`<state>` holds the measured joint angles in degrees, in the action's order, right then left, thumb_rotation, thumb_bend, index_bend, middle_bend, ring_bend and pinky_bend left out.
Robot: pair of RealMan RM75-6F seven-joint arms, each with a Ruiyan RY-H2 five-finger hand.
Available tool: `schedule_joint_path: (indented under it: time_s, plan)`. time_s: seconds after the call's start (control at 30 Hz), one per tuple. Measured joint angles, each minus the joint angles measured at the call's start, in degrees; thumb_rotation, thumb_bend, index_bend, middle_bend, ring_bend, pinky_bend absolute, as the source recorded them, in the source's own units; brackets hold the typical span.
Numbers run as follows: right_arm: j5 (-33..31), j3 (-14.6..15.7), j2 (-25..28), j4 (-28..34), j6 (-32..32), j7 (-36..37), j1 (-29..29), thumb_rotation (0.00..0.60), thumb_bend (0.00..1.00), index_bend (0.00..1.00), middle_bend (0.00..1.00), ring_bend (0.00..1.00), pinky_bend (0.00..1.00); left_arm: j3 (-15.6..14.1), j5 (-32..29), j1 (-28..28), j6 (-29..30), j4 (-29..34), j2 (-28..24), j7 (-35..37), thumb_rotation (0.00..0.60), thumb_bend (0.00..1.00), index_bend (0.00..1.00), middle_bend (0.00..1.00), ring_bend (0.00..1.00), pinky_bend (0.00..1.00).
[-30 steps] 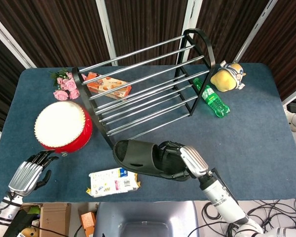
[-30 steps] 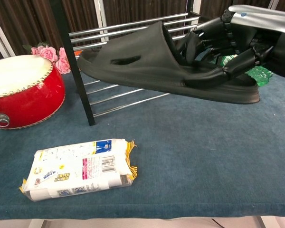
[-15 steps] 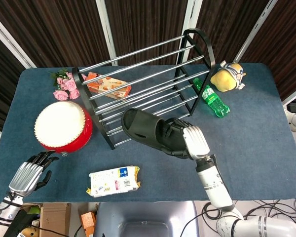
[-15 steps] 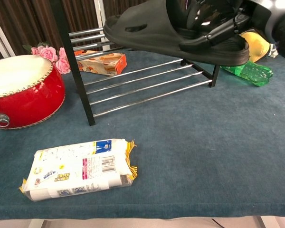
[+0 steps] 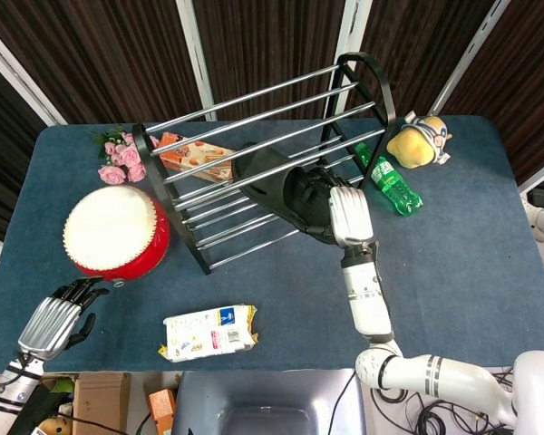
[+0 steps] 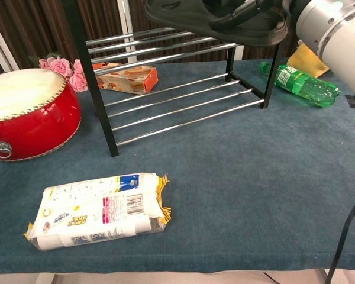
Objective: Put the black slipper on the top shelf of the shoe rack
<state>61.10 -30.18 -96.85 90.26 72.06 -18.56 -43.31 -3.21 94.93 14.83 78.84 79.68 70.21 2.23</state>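
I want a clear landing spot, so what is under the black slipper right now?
The black rubber slipper, held by the right hand, hangs over the metal rods of the black shoe rack. Below lie lower rods and blue tabletop; directly beneath is covered.

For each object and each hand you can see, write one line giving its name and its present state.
black slipper: lifted, held over the rack's front bars, not yet on the top shelf
right hand: grips the slipper
left hand: empty, fingers apart, low at the table edge
shoe rack: upright, top bars bare
green bottle: lying down, capped
red drum: skin up
white packet: flat, sealed
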Motion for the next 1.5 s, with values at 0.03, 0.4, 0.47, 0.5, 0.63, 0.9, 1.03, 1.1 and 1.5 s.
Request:
schedule_joint_path:
  time_s: [0.03, 0.4, 0.47, 0.5, 0.63, 0.9, 1.03, 1.1, 1.5]
  plan:
    - [-0.1, -0.4, -0.6, -1.6, 0.0, 0.0, -0.7, 0.600, 0.35, 0.59, 0.57, 0.66, 0.94, 0.0, 0.0, 0.0, -0.1, 0.0, 0.0, 0.0, 0.600, 0.56, 0.30, 0.17, 0.17, 0.35]
    - [-1.3, -3.2, -6.2, -20.4, -2.9, 4.9, -8.1, 0.600, 0.35, 0.58, 0.57, 0.64, 0.91, 0.1, -0.7, 0.4, -1.3, 0.0, 0.1, -0.3, 0.600, 0.56, 0.30, 0.18, 0.17, 0.35]
    - [-1.4, -3.2, -6.9, -22.7, -3.6, 5.9, -9.1, 0.600, 0.35, 0.57, 0.57, 0.62, 0.89, 0.1, -0.6, 0.4, -1.2, 0.1, 0.1, -0.2, 0.600, 0.56, 0.30, 0.18, 0.17, 0.35]
    - [-1.3, -3.2, -7.1, -23.6, -3.7, 6.3, -9.3, 0.600, 0.35, 0.57, 0.57, 0.61, 0.88, 0.1, -0.6, 0.4, -1.2, 0.0, 0.1, -0.1, 0.600, 0.56, 0.30, 0.18, 0.17, 0.35]
    - [-0.7, -2.5, -8.1, -26.8, -4.3, 8.9, -10.2, 0.600, 0.35, 0.54, 0.57, 0.56, 0.82, 0.1, -0.8, 0.4, -1.3, -0.1, 0.1, -0.1, 0.600, 0.56, 0.30, 0.18, 0.17, 0.35]
    - [-0.2, -1.0, -9.5, -31.3, -5.7, 12.2, -10.8, 0.600, 0.35, 0.41, 0.45, 0.33, 0.56, 0.1, -0.8, 0.5, -1.3, 0.1, -0.1, 0.3, 0.600, 0.56, 0.30, 0.18, 0.17, 0.35]
    - [-0.2, -0.9, -10.2, -33.8, -6.3, 14.6, -11.1, 0.600, 0.34, 0.37, 0.40, 0.28, 0.48, 0.1, -0.9, 0.5, -1.4, 0.2, -0.2, 0.5, 0.600, 0.56, 0.30, 0.18, 0.17, 0.35]
    - [-0.2, -0.8, -10.6, -34.8, -6.6, 15.5, -11.3, 0.600, 0.33, 0.34, 0.37, 0.24, 0.42, 0.2, -0.9, 0.5, -1.3, 0.2, -0.2, 0.5, 0.600, 0.56, 0.30, 0.18, 0.17, 0.35]
    - [1.0, 1.0, -11.6, -36.4, -5.9, 15.6, -11.2, 0.600, 0.19, 0.14, 0.11, 0.00, 0.17, 0.1, -0.9, 0.5, -1.2, 0.3, -0.3, 0.6, 0.600, 0.56, 0.30, 0.19, 0.18, 0.35]
